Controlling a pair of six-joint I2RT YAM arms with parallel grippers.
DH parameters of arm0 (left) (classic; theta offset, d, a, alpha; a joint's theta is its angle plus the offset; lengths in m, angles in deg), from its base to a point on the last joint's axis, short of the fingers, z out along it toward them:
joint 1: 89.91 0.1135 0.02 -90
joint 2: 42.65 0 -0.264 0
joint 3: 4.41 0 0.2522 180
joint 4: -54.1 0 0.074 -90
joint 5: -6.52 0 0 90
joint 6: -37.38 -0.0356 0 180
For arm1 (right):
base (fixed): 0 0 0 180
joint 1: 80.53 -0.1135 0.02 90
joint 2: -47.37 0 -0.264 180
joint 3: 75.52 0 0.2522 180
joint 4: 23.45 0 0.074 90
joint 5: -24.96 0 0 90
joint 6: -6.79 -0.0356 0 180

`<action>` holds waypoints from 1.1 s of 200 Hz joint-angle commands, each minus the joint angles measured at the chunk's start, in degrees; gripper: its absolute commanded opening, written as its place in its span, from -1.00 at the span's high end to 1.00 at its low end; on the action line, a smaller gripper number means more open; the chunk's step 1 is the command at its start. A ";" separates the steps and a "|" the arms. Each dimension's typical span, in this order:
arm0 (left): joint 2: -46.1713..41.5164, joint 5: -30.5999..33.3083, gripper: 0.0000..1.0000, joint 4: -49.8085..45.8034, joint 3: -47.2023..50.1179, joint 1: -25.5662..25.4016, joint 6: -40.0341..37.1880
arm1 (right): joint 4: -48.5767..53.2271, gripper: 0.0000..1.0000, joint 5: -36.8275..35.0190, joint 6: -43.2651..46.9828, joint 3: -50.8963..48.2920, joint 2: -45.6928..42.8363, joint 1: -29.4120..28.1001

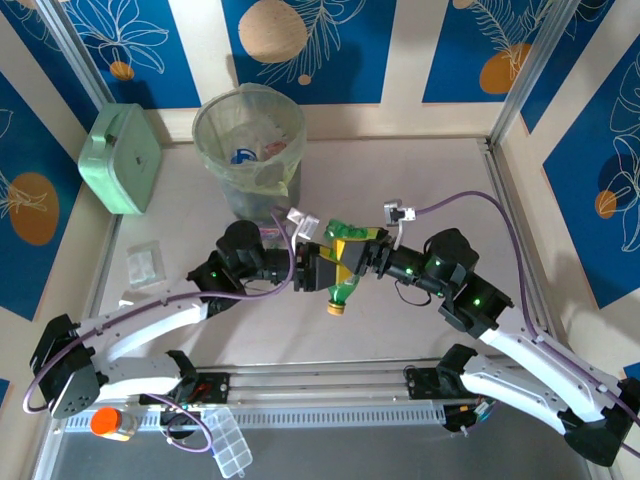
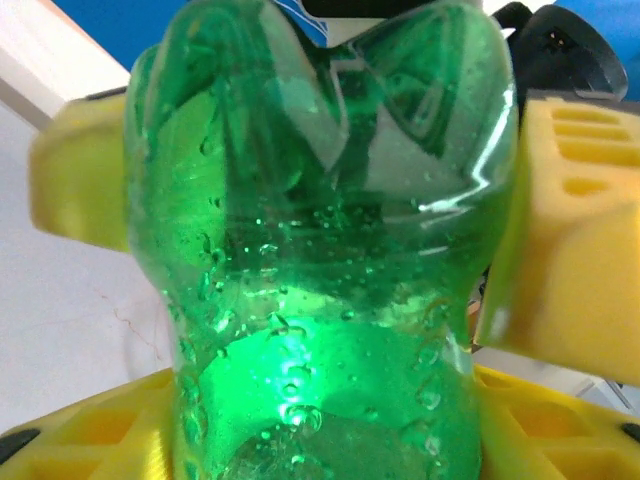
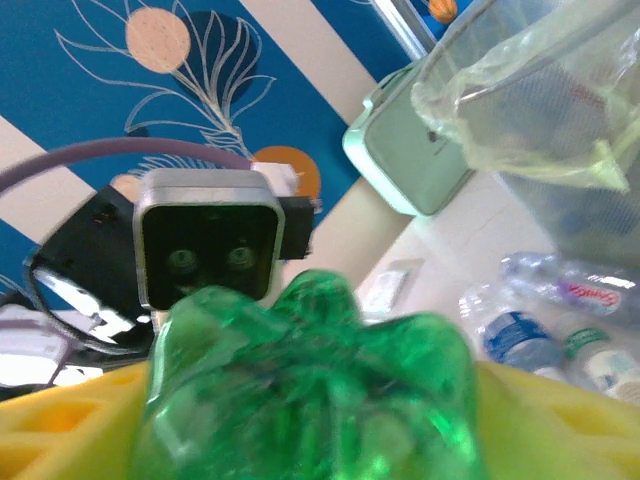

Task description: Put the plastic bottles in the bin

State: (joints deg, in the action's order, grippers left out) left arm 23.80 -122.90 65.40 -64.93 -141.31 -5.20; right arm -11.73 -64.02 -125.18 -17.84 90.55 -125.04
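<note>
A green bottle (image 1: 344, 262) hangs over the middle of the counter (image 1: 420, 340), near the bin (image 1: 228, 185). Its long axis runs near to far, with the yellow cap (image 1: 336, 307) toward the arm bases and the lobed base toward the bin. The left pincer (image 1: 330, 272) pinches its sides. The right pincer (image 1: 364, 252) flanks it too, though I cannot tell whether it grips.

- Left arm (image 1: 150, 322), right arm (image 1: 535, 352): white curved link shells, black joint housings, small green lights lit on joints.
- Purple cable (image 1: 470, 200) along each arm; on right arm it ends in small white-grey plug (image 1: 397, 212).
- Wrist camera (image 3: 208, 248): square grey housing, rounded corners, black face, two round lenses, black bracket behind.
- Fingers (image 2: 585, 220): bright yellow plastic, blocky, moulded rectangular pockets.
</note>
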 commanded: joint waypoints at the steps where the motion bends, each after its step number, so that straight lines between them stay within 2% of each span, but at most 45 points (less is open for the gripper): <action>1: -3.09 0.50 -0.10 -2.39 -1.05 -0.57 -4.68 | 4.22 -0.92 -4.55 2.11 2.48 -1.29 0.30; 32: -5.25 4.19 0.05 -10.32 -2.87 0.94 -8.40 | 10.14 -0.97 -9.51 4.66 5.75 -4.09 1.04; 55: -5.99 5.73 0.44 -17.12 -6.22 4.40 -10.67 | 12.99 -0.94 -11.71 6.46 7.00 -6.45 1.53; 73: -5.75 4.97 0.52 -21.32 -9.93 8.25 -11.54 | 16.59 -0.94 -14.67 8.21 8.41 -7.46 1.62; 85: -5.09 5.26 0.65 -25.58 -13.66 10.51 -13.67 | 18.53 -0.93 -16.59 8.92 8.85 -7.84 1.62; 106: -2.22 10.79 0.88 -36.81 -23.01 14.14 -17.65 | 22.58 -0.91 -20.19 9.07 9.86 -7.38 1.73; 119: 0.89 15.16 0.84 -43.72 -29.38 16.74 -18.43 | 26.04 -0.90 -23.75 8.58 10.84 -6.44 1.80; 149: 8.19 25.00 0.70 -53.23 -42.94 21.54 -16.84 | 31.25 -0.90 -29.08 9.05 12.24 -4.38 2.23; 164: 11.83 28.93 0.70 -56.20 -48.84 24.60 -15.17 | 31.42 -0.90 -29.02 9.04 11.74 -4.16 2.58; 188: 17.62 29.33 0.71 -57.85 -55.73 30.52 -9.10 | 30.87 -0.90 -27.45 8.58 11.17 -3.42 3.25; 220: 24.38 36.07 0.69 -59.50 -63.35 33.86 -11.02 | 30.09 -0.90 -25.25 7.33 10.03 -1.86 3.53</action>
State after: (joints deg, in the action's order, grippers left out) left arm 44.74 -93.52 10.06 -122.26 -109.60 -16.87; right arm 18.70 -90.01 -117.25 -7.20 87.84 -121.83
